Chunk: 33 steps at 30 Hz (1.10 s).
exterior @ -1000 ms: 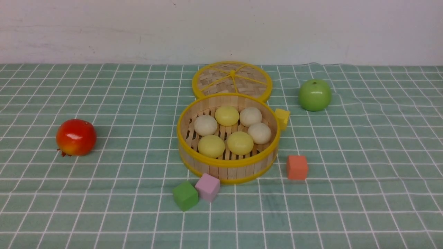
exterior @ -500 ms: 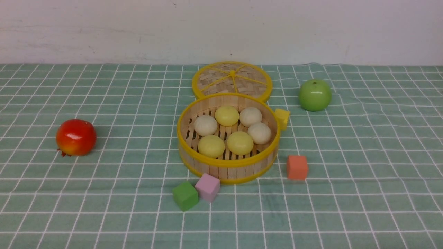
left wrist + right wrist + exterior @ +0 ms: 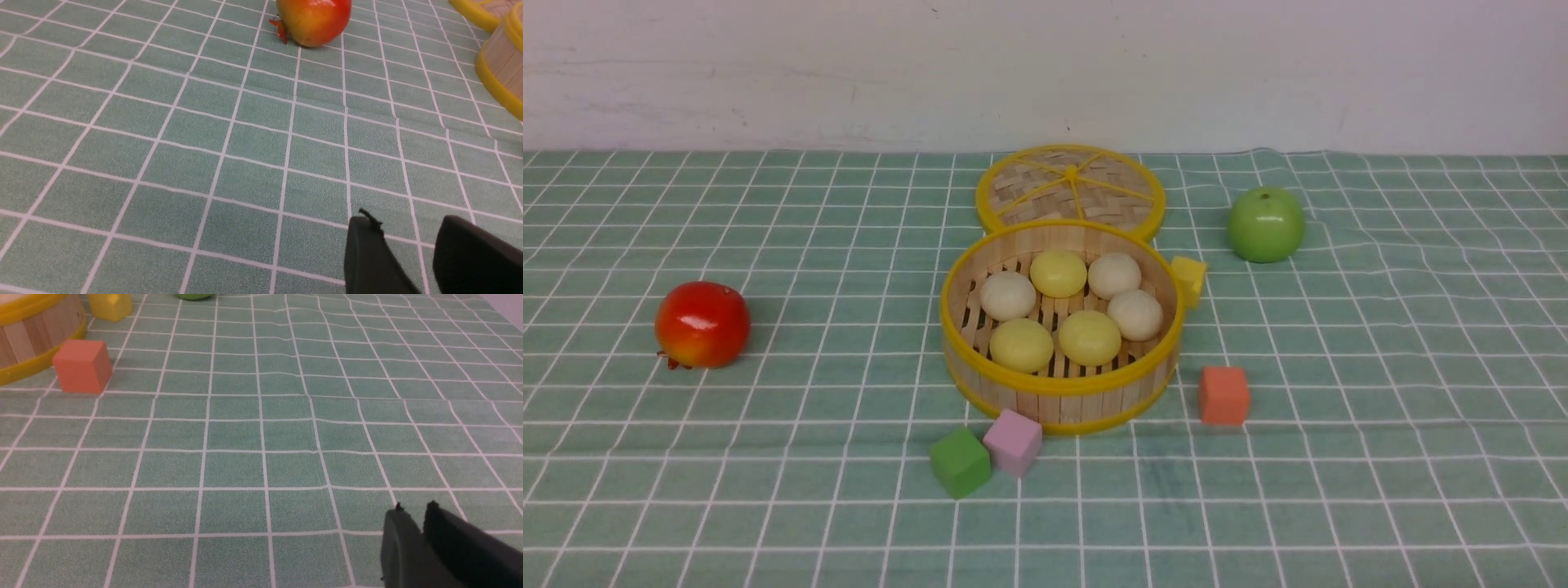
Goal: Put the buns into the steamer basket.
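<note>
All six buns [image 3: 1058,309] are sitting in the steamer basket [image 3: 1059,384], mid-tablecloth. My left gripper [image 3: 408,249] is idling spread, right gripper [image 3: 412,531] nearly pinched, both empty; careless sweeping risks nudging the basket.

The front view looks forward from the robot's side, slightly downward, across the checked cloth [image 3: 768,490] to the far wall [image 3: 1045,65], taking in the steamer basket [image 3: 1062,392] mid-scene. The left wrist view sits low and close over the cloth, facing the red fruit [image 3: 314,20] — it shares that fruit [image 3: 703,324] and the basket's edge [image 3: 500,65] with the front view. The right wrist view, equally low, shares the orange cube [image 3: 81,366] [image 3: 1223,395].
</note>
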Tool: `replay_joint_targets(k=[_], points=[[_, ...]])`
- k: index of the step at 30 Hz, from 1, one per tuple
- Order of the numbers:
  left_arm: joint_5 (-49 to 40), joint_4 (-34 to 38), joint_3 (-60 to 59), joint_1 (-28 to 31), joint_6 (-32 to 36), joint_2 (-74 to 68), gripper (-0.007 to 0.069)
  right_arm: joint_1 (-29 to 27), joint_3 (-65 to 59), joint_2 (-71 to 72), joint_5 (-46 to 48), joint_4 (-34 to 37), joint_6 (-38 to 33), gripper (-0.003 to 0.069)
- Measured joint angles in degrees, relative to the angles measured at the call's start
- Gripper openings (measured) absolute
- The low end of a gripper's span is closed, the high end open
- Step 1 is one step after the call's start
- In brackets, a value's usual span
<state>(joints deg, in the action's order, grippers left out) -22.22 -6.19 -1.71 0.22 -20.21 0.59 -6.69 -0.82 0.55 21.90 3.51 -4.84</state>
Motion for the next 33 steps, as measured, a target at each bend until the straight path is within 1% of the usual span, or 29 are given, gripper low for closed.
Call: replay_joint_targets(k=[33], points=[[0.00,0.00,0.00,0.00,0.00,0.00,0.0238,0.00,0.00,0.00,0.00,0.00,0.00,0.0115]])
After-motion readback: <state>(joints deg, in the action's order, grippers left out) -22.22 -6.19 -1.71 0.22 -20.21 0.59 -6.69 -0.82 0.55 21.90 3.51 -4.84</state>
